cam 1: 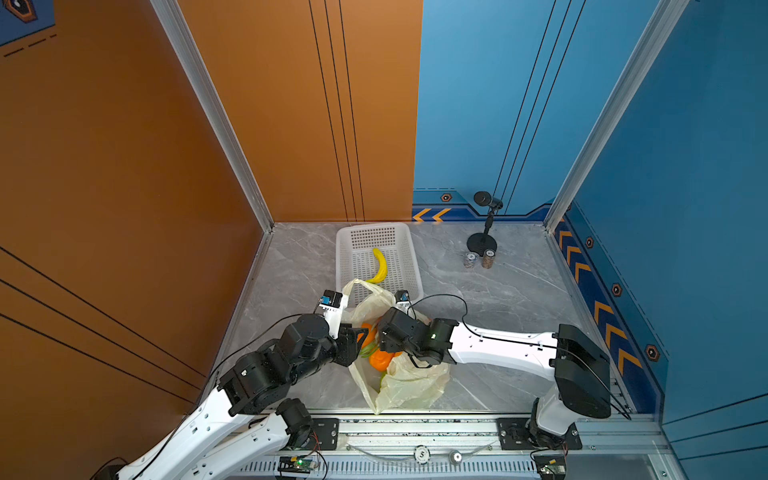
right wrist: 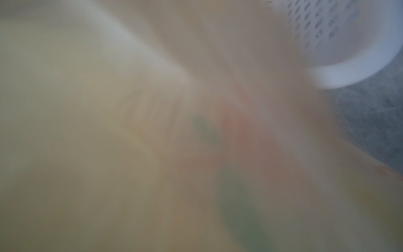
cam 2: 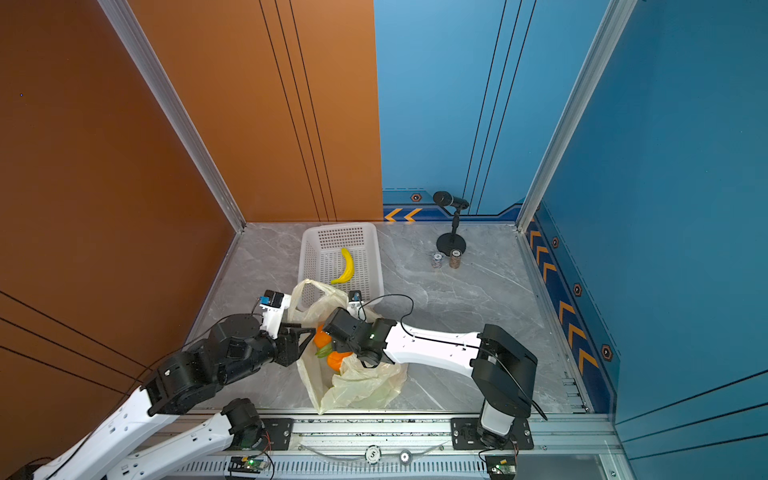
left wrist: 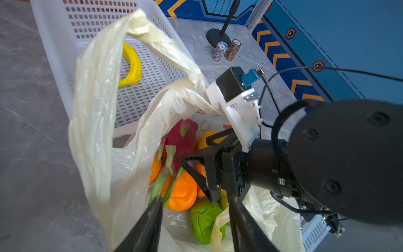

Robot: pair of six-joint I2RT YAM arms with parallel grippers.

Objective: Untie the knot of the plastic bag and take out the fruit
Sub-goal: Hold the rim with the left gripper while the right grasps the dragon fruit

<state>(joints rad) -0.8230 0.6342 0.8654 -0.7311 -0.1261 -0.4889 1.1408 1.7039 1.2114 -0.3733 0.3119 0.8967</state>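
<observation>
The pale-yellow plastic bag [cam 1: 411, 386] [left wrist: 98, 109] lies open at the table's front, one loop handle standing up loose. The knot is out of view. Inside lies fruit: a magenta dragon fruit [left wrist: 181, 139], oranges [left wrist: 183, 192] [cam 1: 380, 360], a yellow fruit [left wrist: 205, 139] and a green fruit [left wrist: 202, 220]. My left gripper [left wrist: 195, 198] [cam 1: 361, 343] is at the bag's left edge, open, with nothing between its fingers. My right gripper [left wrist: 194, 148] reaches into the bag mouth from the right, jaws apart beside the dragon fruit. Bag plastic covers and blurs the right wrist view.
A white perforated basket [cam 1: 409, 266] [right wrist: 349, 72] stands just behind the bag with a yellow banana [cam 1: 380, 266] in it. A microphone stand [cam 1: 482, 241] and two small chip stacks [cam 1: 470, 260] are at the back right. Walls close in both sides.
</observation>
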